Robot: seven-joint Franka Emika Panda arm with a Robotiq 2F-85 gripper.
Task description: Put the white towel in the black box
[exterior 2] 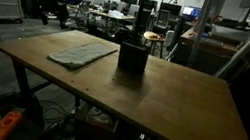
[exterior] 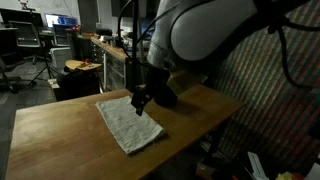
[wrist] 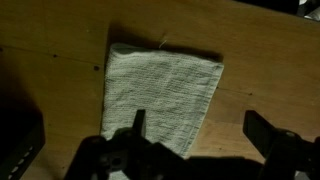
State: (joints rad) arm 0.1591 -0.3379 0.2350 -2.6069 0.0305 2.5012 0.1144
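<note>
The white towel (exterior: 130,122) lies flat on the wooden table (exterior: 60,130); it also shows in the other exterior view (exterior 2: 82,51) and fills the middle of the wrist view (wrist: 160,90). The black box (exterior 2: 132,58) stands upright beside the towel, apart from it. My gripper (exterior: 143,100) hangs well above the towel's edge. In the wrist view the gripper (wrist: 200,130) is open and empty, with one finger over the towel and the other over bare wood.
The table's edge is close to the towel on one side. A dark object (wrist: 15,140) sits at the left edge of the wrist view. Desks, chairs and lab equipment (exterior 2: 123,19) stand beyond the table. My arm's bulk (exterior: 200,35) blocks part of an exterior view.
</note>
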